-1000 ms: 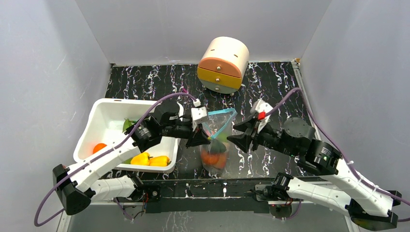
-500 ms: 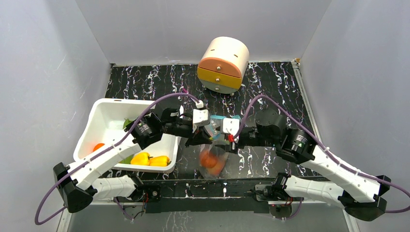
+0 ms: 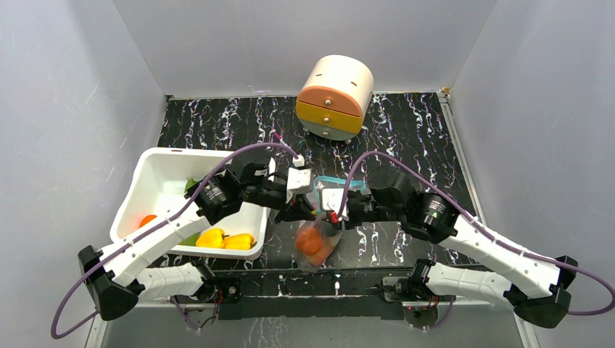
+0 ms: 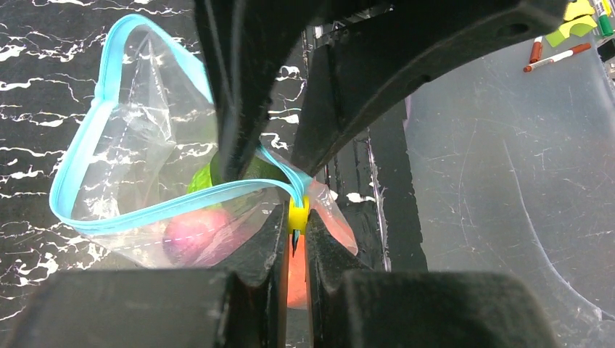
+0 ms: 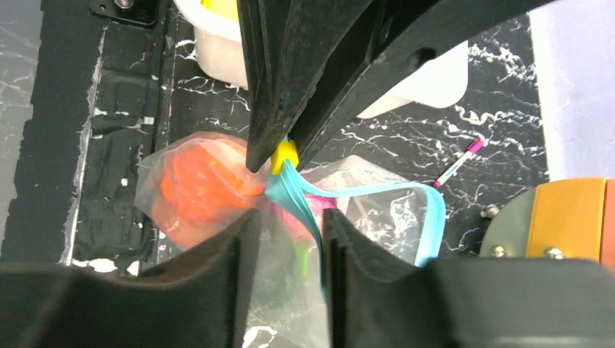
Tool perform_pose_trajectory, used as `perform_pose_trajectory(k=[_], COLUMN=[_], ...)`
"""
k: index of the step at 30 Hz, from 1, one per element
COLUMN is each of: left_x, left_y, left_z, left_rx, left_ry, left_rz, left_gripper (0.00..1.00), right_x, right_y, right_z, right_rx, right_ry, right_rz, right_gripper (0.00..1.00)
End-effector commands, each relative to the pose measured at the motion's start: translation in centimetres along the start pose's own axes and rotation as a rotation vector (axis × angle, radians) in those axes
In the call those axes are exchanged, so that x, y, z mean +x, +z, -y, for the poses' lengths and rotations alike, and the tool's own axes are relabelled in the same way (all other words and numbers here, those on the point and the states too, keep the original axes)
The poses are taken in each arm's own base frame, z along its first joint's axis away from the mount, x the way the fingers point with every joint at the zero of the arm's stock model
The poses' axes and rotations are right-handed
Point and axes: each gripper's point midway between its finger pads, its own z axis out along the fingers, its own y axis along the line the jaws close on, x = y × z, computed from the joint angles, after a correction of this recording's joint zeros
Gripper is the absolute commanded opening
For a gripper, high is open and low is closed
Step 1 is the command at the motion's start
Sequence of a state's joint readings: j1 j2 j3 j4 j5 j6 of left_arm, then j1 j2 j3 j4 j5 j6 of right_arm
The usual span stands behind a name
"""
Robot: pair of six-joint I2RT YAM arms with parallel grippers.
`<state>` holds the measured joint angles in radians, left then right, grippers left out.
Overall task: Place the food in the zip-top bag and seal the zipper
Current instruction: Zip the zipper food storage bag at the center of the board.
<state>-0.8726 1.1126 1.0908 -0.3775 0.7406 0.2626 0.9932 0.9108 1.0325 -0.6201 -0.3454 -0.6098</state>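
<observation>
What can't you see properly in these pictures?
- The green food in the bag: left wrist view, a black finger covers most of it.
- The bag's mouth: top view, the left gripper and right gripper sit over it.
- The white tub: top view, the left arm crosses part of its contents.

Overhead camera: fixed high at the near side, angled down and forward. It is a wide view that takes in the whole table (image 3: 217,116), the white tub (image 3: 174,151) and the round drawer box (image 3: 335,98) at the far edge.

Left wrist camera: very close, sighting along the left fingers (image 4: 181,312) onto the mouth of the bag (image 4: 138,152).

Right wrist camera: equally close, sighting along the right fingers (image 5: 181,290) from the opposite side, with the tub and drawer box behind.

Shared by all three: the bag and its yellow slider (image 4: 297,214).
</observation>
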Motion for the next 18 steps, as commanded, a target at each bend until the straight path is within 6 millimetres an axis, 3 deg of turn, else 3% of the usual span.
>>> perform_pose_trajectory(k=[1,3,4,7,11,14,18], left_x=[-3.0,-3.5,-3.7,-4.5,-5.6,-6.1,-5.5], left_y=[-1.3,-1.6,-1.6,-2.5,-3.6,-4.5,-4.7], left_z=[0.5,-0.1,-0.7,-2.8,-1.4,-1.0,-1.9], left_rx=[-0.019,-0.067,-0.109,-0.267,-0.272,-0.291,-0.348], left_ry=[0.065,0.05,0.021,-0.078,-0.163,-0.178,-0.144], left_rz=[0.07,0.084,0.094,0.138,0.288,0.388,0.406], left_gripper=[0.0,0.0,0.03,0.25,0.48,0.54,0.57], right_x=[-0.1,-0.3,-0.4,-1.1,-2.0,-2.8,-3.5], right_y=[-0.1,-0.2,-0.3,-0.8,-2.0,-2.7,-3.2], right_z=[0.7,1.3,1.7,2.8,4.1,4.3,3.9], right_rx=[0.04,0.074,0.094,0.157,0.273,0.317,0.323], right_ry=[-0.026,-0.031,-0.03,-0.003,0.085,0.118,0.159], right_rz=[0.007,0.012,0.015,0.032,0.093,0.166,0.231], right_gripper=[0.25,0.03,0.0,0.0,0.0,0.0,0.0])
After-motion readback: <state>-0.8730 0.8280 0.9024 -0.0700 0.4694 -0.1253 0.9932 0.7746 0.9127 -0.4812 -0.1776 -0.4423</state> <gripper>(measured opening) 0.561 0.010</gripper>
